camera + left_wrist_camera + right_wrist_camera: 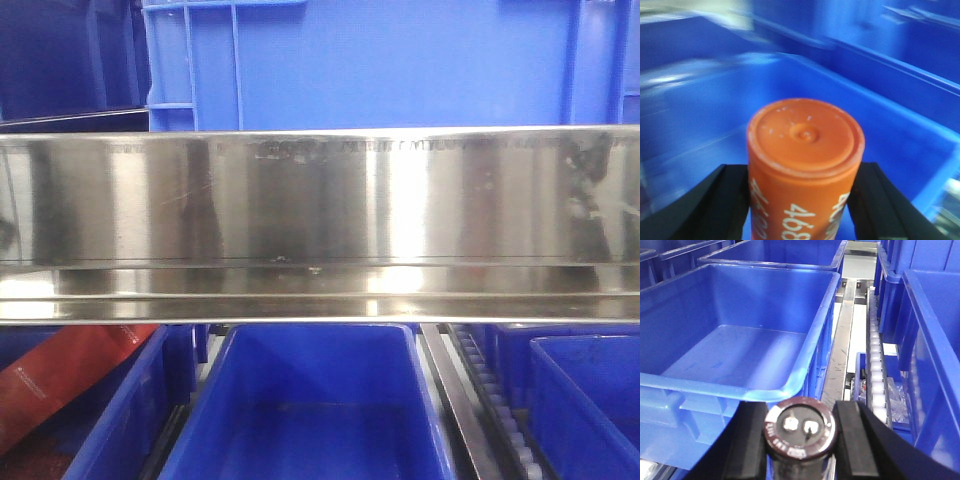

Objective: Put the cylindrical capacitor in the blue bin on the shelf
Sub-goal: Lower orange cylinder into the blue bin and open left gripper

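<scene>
The cylindrical capacitor (800, 427) sits upright in the right end effector (801, 439), pinched across its body by the two black fingers (752, 440). Its round top faces the wrist camera, showing two pale terminals and a dark reddish rim. It is in the air, just short of the near rim of the blue bin (705, 382) and not yet over it. That bin looks empty, and its floor is bare.

I judge the part small, rigid and light, so it needs only modest squeeze. Its smooth sleeve and round wall may let it twist or slip between flat pads. The best hold is across the middle of the body, as now, well clear of the terminals, which are the delicate part. A short drop onto the plastic floor should do it no harm.

To the right of the bin a roller track (875, 365) runs back along the shelf (320, 210), whose mirror-like front rail fills the front view.

The left end effector (802, 202) is closed on the orange cylinder (805, 135) marked 468, held above another blue container (890, 125); that view is blurred, so I cannot tell which one
</scene>
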`<state>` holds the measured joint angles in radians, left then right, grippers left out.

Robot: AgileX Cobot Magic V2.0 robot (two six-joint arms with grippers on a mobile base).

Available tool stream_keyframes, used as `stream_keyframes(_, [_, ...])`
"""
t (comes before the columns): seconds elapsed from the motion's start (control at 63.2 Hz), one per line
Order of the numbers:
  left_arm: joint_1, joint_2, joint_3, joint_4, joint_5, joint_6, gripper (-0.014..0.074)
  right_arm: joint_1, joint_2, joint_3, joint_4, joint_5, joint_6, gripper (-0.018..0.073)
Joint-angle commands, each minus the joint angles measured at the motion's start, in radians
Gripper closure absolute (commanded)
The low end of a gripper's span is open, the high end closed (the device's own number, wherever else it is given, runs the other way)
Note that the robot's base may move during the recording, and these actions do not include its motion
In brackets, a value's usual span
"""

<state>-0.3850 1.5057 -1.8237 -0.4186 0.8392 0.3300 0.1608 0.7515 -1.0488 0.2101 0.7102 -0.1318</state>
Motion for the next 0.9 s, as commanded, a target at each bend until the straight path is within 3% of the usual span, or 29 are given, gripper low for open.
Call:
stream_keyframes(0.0, [-0.042,0.088,-0.055,-0.011,0.000,0.010,0.0708,-0.001,-0.005,-0.007,0.002,-0.038,0.000,0.0713])
stream_keyframes(0.285, [-0.048,0.285,-0.086,-0.005,-0.034,0.010,0.0703,-0.001,-0.005,-0.007,0.002,-0.038,0.000,0.0713])
stream_keyframes(0.348, [-0.048,0.311,-0.086,-0.001,-0.030,0.010,0.0661,-0.001,-0.005,-0.007,0.002,-0.038,0.000,0.0713])
stream_keyframes(0.459, [-0.048,0.326,-0.086,-0.001,-0.010,0.010,0.0451,-0.001,-0.005,-0.007,0.002,-0.038,0.000,0.0713])
stream_keyframes(0.633, [-0.048,0.313,-0.086,0.002,-0.020,0.010,-0.0020,-0.001,-0.005,-0.007,0.002,-0.038,0.000,0.0713])
stream_keyframes(0.775, [-0.048,0.280,-0.086,0.005,-0.023,0.010,0.0077,-0.001,-0.005,-0.007,0.002,-0.038,0.000,0.0713])
stream_keyframes(0.886, [-0.048,0.234,-0.086,0.020,-0.014,0.010,0.0101,-0.001,-0.005,-0.007,0.002,-0.038,0.000,0.0713])
